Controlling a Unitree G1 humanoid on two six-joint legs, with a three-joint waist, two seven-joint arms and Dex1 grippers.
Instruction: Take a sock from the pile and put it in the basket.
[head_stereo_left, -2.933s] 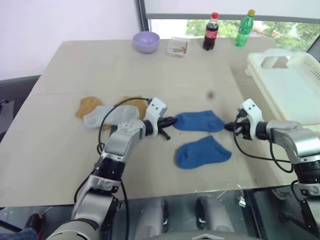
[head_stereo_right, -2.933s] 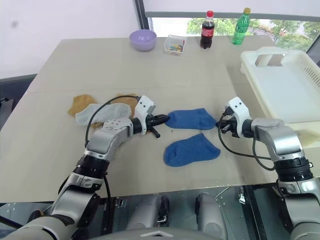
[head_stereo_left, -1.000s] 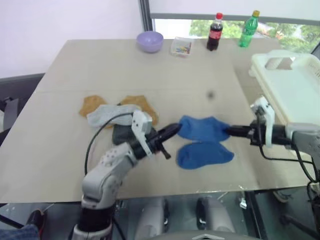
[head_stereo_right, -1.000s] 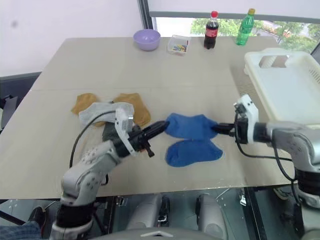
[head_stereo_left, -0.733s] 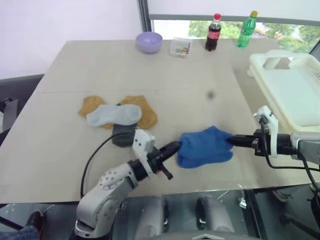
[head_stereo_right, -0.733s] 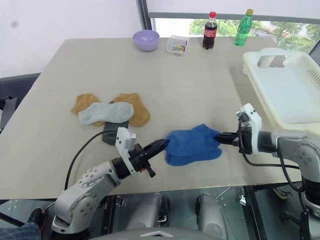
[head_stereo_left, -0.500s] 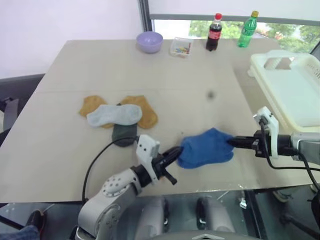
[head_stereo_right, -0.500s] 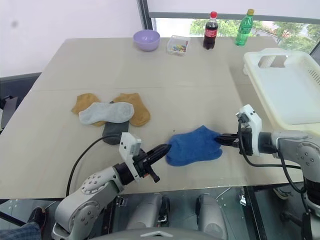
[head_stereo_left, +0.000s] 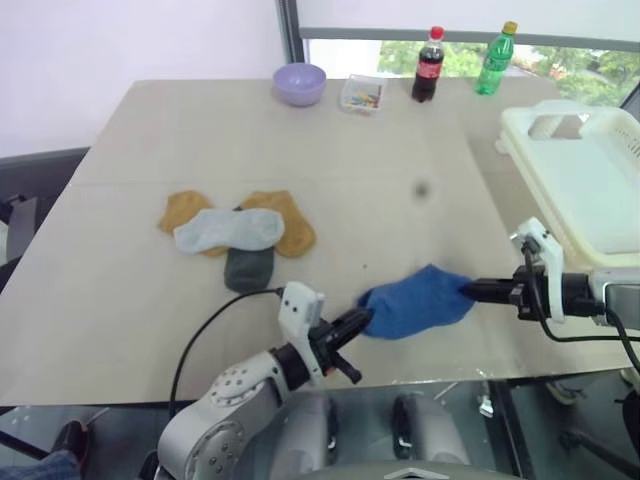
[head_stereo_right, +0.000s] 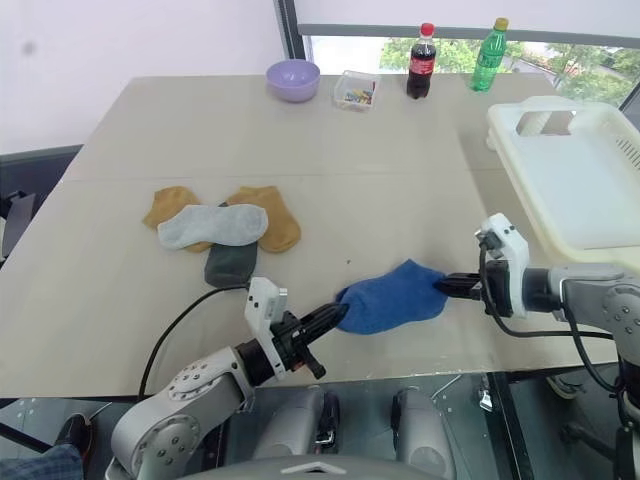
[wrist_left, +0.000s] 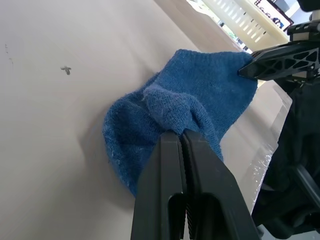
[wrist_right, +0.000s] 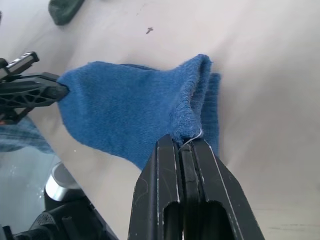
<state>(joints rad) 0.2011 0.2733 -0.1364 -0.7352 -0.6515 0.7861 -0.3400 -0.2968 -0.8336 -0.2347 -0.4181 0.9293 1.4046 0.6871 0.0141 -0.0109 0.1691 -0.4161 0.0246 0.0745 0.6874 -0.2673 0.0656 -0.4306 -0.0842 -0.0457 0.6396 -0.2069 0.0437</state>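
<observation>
A royal blue sock (head_stereo_left: 418, 300) is stretched between my two grippers, just above the table near its front edge. My left gripper (head_stereo_left: 362, 320) is shut on one end of it, bunching the fabric (wrist_left: 170, 107). My right gripper (head_stereo_left: 470, 290) is shut on the opposite edge (wrist_right: 192, 112), and a second blue layer (wrist_right: 215, 100) shows under the held sock. The pile (head_stereo_left: 238, 234) of mustard, light grey and dark grey socks lies to the left on the table. The white basket (head_stereo_right: 520, 165) stands at the right edge, beyond my right arm.
At the far edge of the table stand a lilac bowl (head_stereo_left: 300, 83), a small clear box (head_stereo_left: 358, 93), a cola bottle (head_stereo_left: 428, 63) and a green bottle (head_stereo_left: 495, 58). The table's front edge (head_stereo_left: 420, 378) runs just below the held sock.
Both grippers have drawn the blue sock toward the table's front edge, over the other blue sock. The left arm pulled back and rose; both stayed shut.
</observation>
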